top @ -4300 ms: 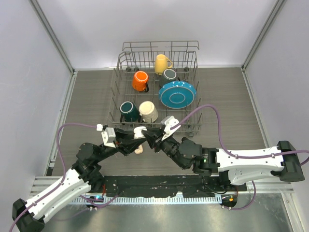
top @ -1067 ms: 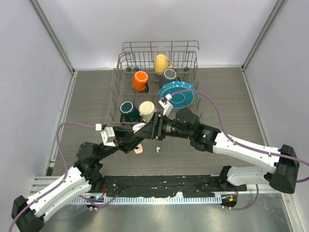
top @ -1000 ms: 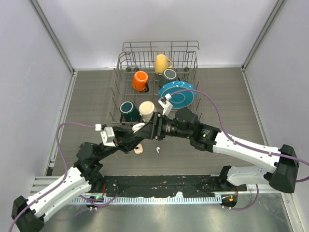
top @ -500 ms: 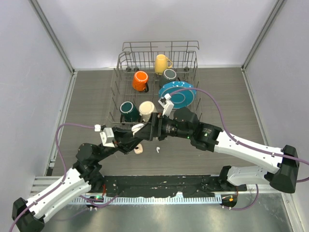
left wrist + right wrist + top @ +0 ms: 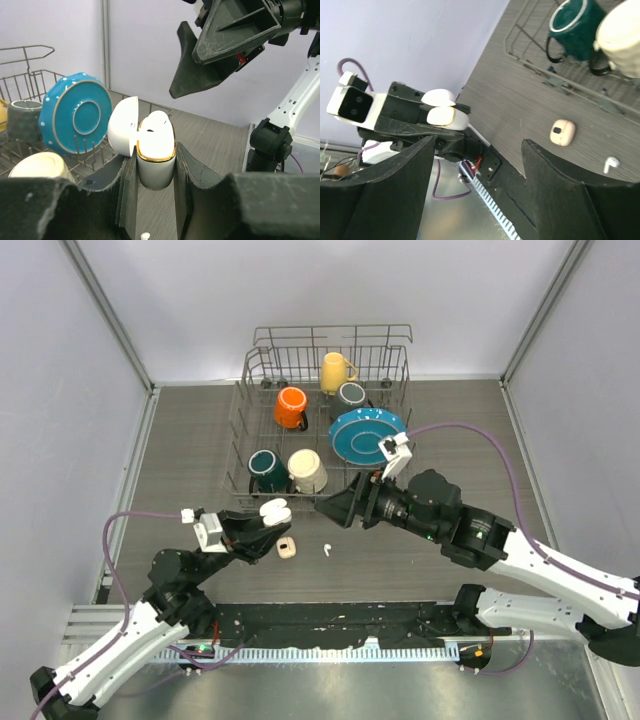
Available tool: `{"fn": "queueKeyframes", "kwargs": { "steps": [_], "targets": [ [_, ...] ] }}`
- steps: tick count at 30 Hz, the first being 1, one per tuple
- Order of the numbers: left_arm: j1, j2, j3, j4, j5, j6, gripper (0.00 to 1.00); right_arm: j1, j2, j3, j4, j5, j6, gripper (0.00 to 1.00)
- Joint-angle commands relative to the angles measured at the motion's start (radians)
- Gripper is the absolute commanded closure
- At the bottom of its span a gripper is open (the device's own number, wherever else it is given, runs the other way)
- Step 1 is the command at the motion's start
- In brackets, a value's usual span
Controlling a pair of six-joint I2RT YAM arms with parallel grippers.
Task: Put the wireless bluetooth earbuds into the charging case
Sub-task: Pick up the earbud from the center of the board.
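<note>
The white charging case (image 5: 156, 159) has a gold rim and stands upright with its lid (image 5: 122, 132) hinged open. My left gripper (image 5: 155, 172) is shut on its body. From above, the case (image 5: 272, 510) sits at the left gripper's tip (image 5: 262, 528). Whether an earbud lies inside, I cannot tell. One white earbud (image 5: 326, 550) lies on the table to the case's right, also visible as the earbud (image 5: 610, 162). My right gripper (image 5: 335, 510) hangs open and empty just right of the case, above the table. Its jaws (image 5: 477, 190) stand wide apart.
A small beige case (image 5: 287, 548) lies on the table beside the loose earbud. Behind stands a wire dish rack (image 5: 240, 440) with several mugs and a teal plate (image 5: 367, 434). Side walls close in the table left and right.
The right gripper has drawn back to the right from the case and opened. The left arm has shifted only slightly left with the case still gripped.
</note>
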State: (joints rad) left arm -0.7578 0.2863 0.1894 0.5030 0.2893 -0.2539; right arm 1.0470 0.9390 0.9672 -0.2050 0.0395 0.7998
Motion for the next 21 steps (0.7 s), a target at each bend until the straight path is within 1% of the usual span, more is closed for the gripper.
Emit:
{"fn": "queueKeyframes", "kwargs": {
  "steps": [1,2,4,5,6,8,12,13,16,17,21],
  "targets": [
    [0.002,-0.114,-0.016,-0.124,-0.073,0.007,1.0,-0.001,-0.032,-0.039,-0.131,0.126,-0.025,0.28],
    [0.003,-0.133,-0.016,-0.144,-0.082,0.01,1.0,-0.001,-0.029,-0.059,-0.17,0.131,-0.021,0.32],
    [0.003,-0.191,-0.016,-0.207,-0.102,0.015,1.0,0.001,-0.017,-0.084,-0.194,0.125,0.007,0.37],
    [0.002,-0.208,-0.013,-0.227,-0.107,0.018,1.0,0.001,0.004,-0.109,-0.209,0.122,0.019,0.42],
    [0.002,-0.222,-0.011,-0.262,-0.116,0.019,1.0,0.008,0.017,-0.123,-0.212,0.114,0.032,0.43],
    [0.003,-0.254,-0.005,-0.288,-0.124,0.022,1.0,0.024,0.04,-0.16,-0.226,0.138,0.08,0.44],
    [0.002,-0.274,0.002,-0.327,-0.131,0.025,1.0,0.059,0.089,-0.205,-0.228,0.235,0.147,0.45],
    [0.002,-0.273,0.002,-0.325,-0.13,0.027,1.0,0.077,0.118,-0.206,-0.229,0.278,0.157,0.45],
    [0.003,-0.259,0.004,-0.317,-0.124,0.025,1.0,0.1,0.185,-0.196,-0.229,0.325,0.179,0.45],
    [0.002,-0.251,0.005,-0.316,-0.119,0.025,1.0,0.119,0.208,-0.185,-0.232,0.367,0.188,0.45],
    [0.003,-0.213,0.018,-0.313,-0.104,0.03,1.0,0.142,0.29,-0.17,-0.22,0.43,0.226,0.45]
  ]
}}
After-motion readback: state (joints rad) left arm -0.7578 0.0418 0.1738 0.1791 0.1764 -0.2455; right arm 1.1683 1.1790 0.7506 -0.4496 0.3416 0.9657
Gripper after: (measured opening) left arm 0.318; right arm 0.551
